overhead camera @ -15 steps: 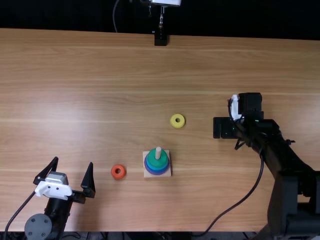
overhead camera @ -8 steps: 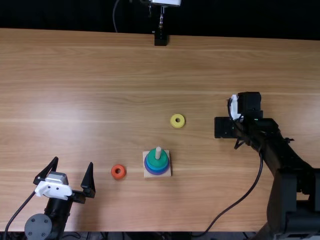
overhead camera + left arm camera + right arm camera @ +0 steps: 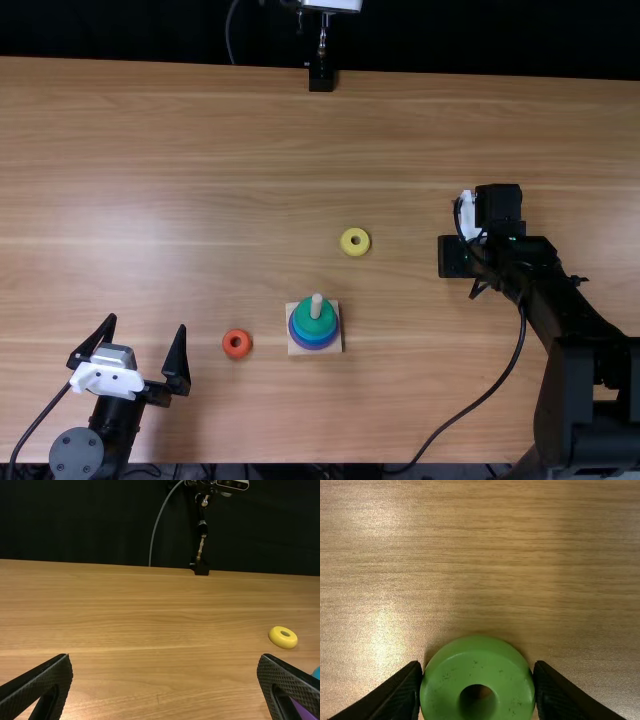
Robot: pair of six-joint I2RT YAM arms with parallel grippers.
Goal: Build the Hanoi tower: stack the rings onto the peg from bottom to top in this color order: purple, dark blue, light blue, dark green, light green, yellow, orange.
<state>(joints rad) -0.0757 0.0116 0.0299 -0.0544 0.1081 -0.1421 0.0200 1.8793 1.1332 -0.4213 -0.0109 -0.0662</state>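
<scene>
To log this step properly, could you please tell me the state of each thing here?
Peg, upright, partly stacked
Dark green ring, topmost on peg
Light green ring, gripped
Yellow ring, loose, lying flat
Orange ring, loose, lying flat
Left end effector, open
Right end effector, closed on light green ring

1. Table (image 3: 200, 150): light brown, streaked grain.
2. Yellow ring (image 3: 345, 242), centre.
3. Orange ring (image 3: 229, 345), lower left.
4. Stack (image 3: 303, 320), lower centre: green over blues; peg (image 3: 316, 306) pale.
5. Light green ring (image 3: 445, 680), right wrist view's bottom: dark specks.
</scene>
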